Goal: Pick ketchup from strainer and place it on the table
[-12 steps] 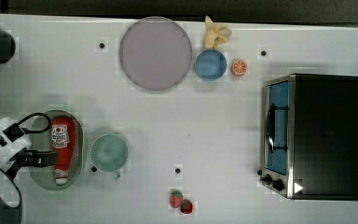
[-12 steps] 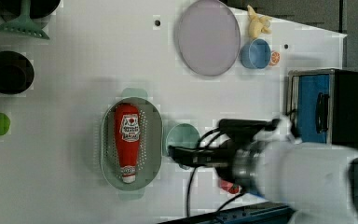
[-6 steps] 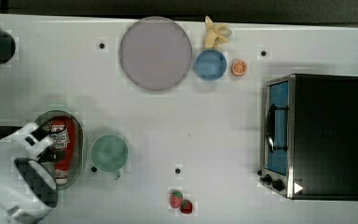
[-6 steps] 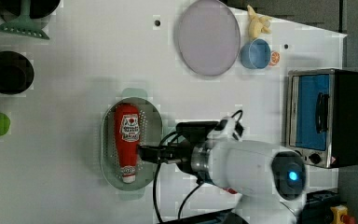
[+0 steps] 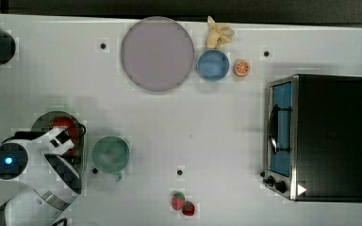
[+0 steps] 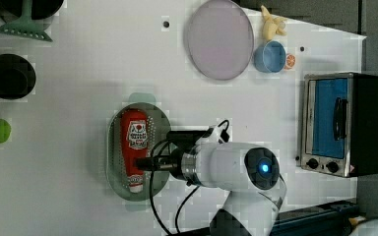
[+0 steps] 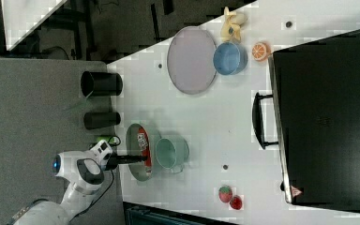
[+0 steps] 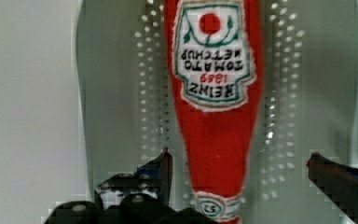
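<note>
Between the wide-open fingers of the gripper (image 8: 237,182) lies the ketchup (image 8: 214,107), flat in the strainer (image 8: 121,93), so a crooked squeeze on its thin neck might let it slip.

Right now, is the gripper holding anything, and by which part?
Nothing is held. The gripper is open, its fingers on either side of the neck of the ketchup bottle, which lies in the strainer.
</note>
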`<act>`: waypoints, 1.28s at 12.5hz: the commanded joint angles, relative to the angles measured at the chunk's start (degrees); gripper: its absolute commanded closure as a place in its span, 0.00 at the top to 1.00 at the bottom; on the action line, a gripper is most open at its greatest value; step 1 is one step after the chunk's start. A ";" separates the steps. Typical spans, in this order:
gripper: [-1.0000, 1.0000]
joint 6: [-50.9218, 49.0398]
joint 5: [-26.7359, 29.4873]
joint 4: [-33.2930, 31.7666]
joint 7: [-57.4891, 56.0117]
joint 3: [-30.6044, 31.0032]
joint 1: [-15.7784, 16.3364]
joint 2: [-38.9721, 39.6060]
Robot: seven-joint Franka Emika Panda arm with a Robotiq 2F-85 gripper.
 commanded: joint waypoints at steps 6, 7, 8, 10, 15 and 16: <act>0.96 4.85 -7.72 3.77 6.84 -4.84 3.20 7.47; 0.83 4.99 -8.10 4.81 6.85 -5.80 4.15 8.70; 0.70 5.45 -8.24 5.87 6.85 -6.57 5.09 10.02; 0.56 6.17 -8.23 7.44 6.85 -7.29 6.25 11.47; 0.56 -0.66 -7.83 7.39 6.85 -5.19 5.60 5.16; 0.56 -3.07 -6.81 7.42 6.85 -4.44 5.17 2.50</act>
